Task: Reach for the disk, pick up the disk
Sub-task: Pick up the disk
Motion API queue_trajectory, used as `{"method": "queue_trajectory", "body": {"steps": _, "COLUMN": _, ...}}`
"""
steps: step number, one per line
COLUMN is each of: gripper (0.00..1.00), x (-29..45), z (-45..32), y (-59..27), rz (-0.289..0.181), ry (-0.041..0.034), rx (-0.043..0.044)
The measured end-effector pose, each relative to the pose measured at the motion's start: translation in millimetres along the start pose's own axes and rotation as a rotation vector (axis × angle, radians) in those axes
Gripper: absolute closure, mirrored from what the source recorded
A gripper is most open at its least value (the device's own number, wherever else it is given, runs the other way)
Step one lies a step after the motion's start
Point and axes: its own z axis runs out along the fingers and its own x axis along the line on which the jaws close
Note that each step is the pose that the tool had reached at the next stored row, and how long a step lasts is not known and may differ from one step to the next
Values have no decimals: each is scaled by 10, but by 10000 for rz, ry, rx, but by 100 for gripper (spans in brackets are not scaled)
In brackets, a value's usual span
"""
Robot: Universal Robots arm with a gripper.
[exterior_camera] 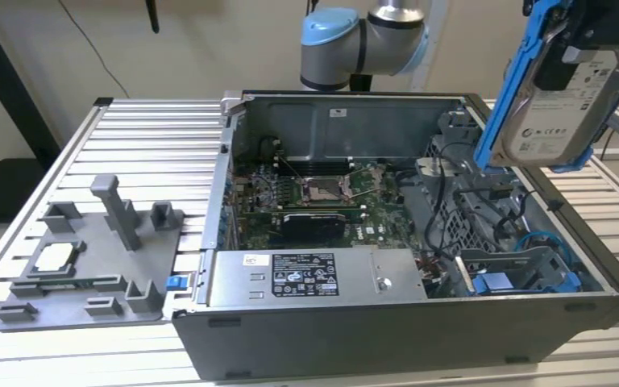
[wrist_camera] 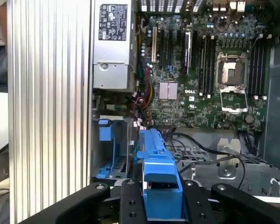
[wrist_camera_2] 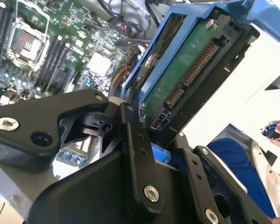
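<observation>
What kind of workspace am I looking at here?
Likely a lab bench set up for computer disassembly. An open desktop computer case with its motherboard bare sits on a slatted metal table; a grey fixture tray lies beside it. The pincer holds the disk above the case.

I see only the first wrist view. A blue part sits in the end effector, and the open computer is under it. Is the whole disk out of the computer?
Observer: Yes. In the exterior view the disk hangs above the computer case, at the exterior view's right.
Operator: How does it hang?
Observer: Nearly upright, its white label facing that camera, with blue rails along its sides.
Operator: Is it gripped?
Observer: In the second wrist view the end effector is shut on one end of the disk, and the disk's green circuit board shows.
</observation>
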Motion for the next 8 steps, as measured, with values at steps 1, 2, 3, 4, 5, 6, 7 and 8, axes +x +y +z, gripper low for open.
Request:
{"method": "queue_trajectory", "body": {"steps": 1, "gripper": 100, "x": 46, "z": 10, "y": 2, "rz": 0, "ry": -1, "rx": 0}}
{"method": "queue_trajectory", "body": {"steps": 2, "gripper": 100, "x": 88, "z": 20, "y": 4, "rz": 0, "ry": -1, "rx": 0}}
{"method": "queue_trajectory", "body": {"steps": 3, "gripper": 100, "x": 135, "z": 31, "y": 6, "rz": 0, "ry": -1, "rx": 1}}
{"method": "queue_trajectory", "body": {"steps": 4, "gripper": 100, "x": 178, "z": 42, "y": 8, "rz": -1, "ry": -2, "rx": 1}}
{"method": "queue_trajectory", "body": {"steps": 5, "gripper": 100, "x": 224, "z": 54, "y": 10, "rz": 0, "ry": -3, "rx": 0}}
{"method": "queue_trajectory", "body": {"steps": 6, "gripper": 100, "x": 271, "z": 68, "y": 13, "rz": -1, "ry": -4, "rx": 0}}
{"method": "queue_trajectory", "body": {"steps": 7, "gripper": 100, "x": 313, "z": 81, "y": 15, "rz": -1, "ry": -6, "rx": 0}}
{"method": "queue_trajectory", "body": {"steps": 8, "gripper": 100, "x": 359, "z": 96, "y": 18, "rz": -2, "ry": -9, "rx": 0}}
